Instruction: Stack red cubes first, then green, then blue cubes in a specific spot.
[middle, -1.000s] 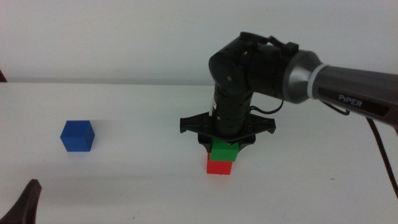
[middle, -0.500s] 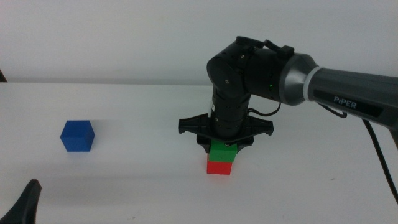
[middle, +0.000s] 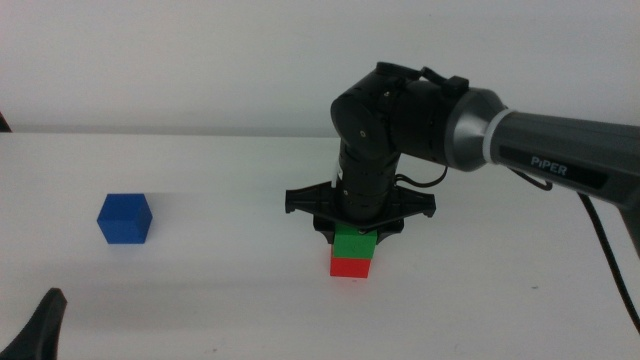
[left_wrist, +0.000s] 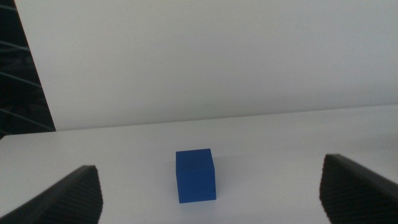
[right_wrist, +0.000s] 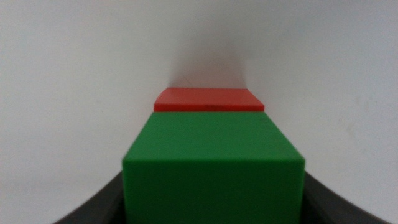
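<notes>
White tabletop (middle: 200, 300) against a plain white wall. "PiPER" is printed on the right arm's grey link (middle: 560, 160). Right gripper (middle: 357, 228) sits at table centre, jaws closed against the sides of the green cube (middle: 355, 243), which rests on the red cube (middle: 351, 267); both matte, same size, with red's top peeking out beyond green in the wrist view. Blue cube (middle: 124, 219) sits alone well to the left. Left gripper (left_wrist: 211, 186) waits at the bottom-left edge, jaws spread wide, blue cube ahead.

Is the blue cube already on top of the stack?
No, the blue cube sits alone on the table, far from the green cube resting on the red cube.
</notes>
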